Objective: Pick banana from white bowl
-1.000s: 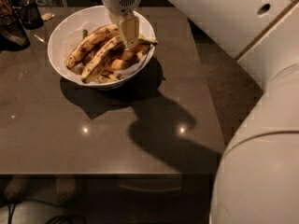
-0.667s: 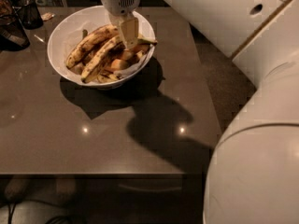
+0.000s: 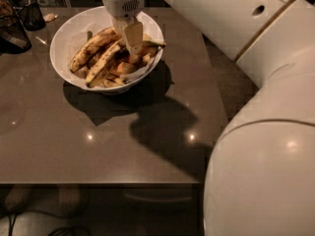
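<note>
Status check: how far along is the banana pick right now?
In hand: the reach or the grasp, as I cannot tell whether it has hold. The gripper is over the white bowl, at the upper end of the banana. Left: lifting the banana out; it lies in the bowl among the other bananas, not yet raised.

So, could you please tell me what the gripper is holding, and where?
Cannot tell: the gripper is over the bananas in the white bowl, its grip hidden.
</note>
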`<state>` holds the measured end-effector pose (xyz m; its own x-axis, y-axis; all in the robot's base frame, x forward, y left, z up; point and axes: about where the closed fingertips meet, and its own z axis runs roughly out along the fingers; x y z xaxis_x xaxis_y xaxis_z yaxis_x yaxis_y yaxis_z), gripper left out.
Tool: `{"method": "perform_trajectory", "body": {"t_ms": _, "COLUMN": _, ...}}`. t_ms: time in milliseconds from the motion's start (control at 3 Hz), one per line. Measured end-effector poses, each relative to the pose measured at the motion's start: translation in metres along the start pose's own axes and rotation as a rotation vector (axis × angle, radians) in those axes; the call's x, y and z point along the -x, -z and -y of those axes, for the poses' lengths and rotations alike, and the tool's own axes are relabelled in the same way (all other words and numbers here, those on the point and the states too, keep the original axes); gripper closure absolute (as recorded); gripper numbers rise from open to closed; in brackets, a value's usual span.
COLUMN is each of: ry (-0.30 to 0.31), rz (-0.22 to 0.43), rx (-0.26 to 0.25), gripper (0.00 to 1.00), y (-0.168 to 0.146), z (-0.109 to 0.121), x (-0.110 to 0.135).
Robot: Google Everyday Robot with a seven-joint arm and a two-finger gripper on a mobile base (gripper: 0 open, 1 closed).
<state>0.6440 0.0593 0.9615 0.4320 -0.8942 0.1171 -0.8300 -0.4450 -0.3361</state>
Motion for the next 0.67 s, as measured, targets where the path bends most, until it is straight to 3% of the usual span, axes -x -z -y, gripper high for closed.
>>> {"method": "perform_trajectory", "body": {"t_ms": 667, "ry": 0.001, "rz": 0.027, "rx": 0.029, "gripper": 0.47, "y": -0.0149, "z": 0.0009, "x": 0.0093}}
